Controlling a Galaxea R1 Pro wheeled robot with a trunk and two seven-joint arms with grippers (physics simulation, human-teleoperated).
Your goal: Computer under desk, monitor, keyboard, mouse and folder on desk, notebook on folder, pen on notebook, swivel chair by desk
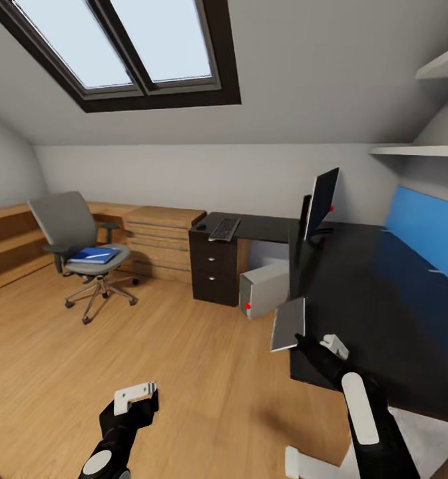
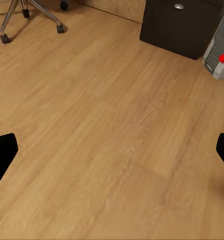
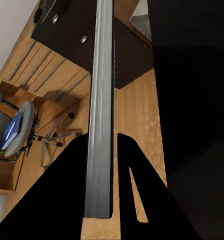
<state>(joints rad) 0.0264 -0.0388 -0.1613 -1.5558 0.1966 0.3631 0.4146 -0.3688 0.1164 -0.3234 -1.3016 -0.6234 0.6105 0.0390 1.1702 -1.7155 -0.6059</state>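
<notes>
**Thin grey slab held at the worktop's edge**

The right gripper [image 1: 303,342] is clenched on a thin grey slab [image 1: 289,324], probably the notebook, pinched by one edge and hanging off the black worktop [image 1: 383,299]. Held that way, it could pivot or slip, or catch the worktop's edge as it goes over. The left gripper [image 1: 136,396] hangs released above the floor [image 2: 112,135]. The blue folder [image 1: 94,255] lies on the swivel chair [image 1: 77,246]; the keyboard [image 1: 224,229] and monitor [image 1: 320,199] sit on the worktop, and the computer [image 1: 263,287] beneath it.

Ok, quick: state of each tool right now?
Left tool: open, holding nothing, above the wood floor.
Right tool: closed on a thin grey flat item, probably the notebook, at the desk edge.
</notes>
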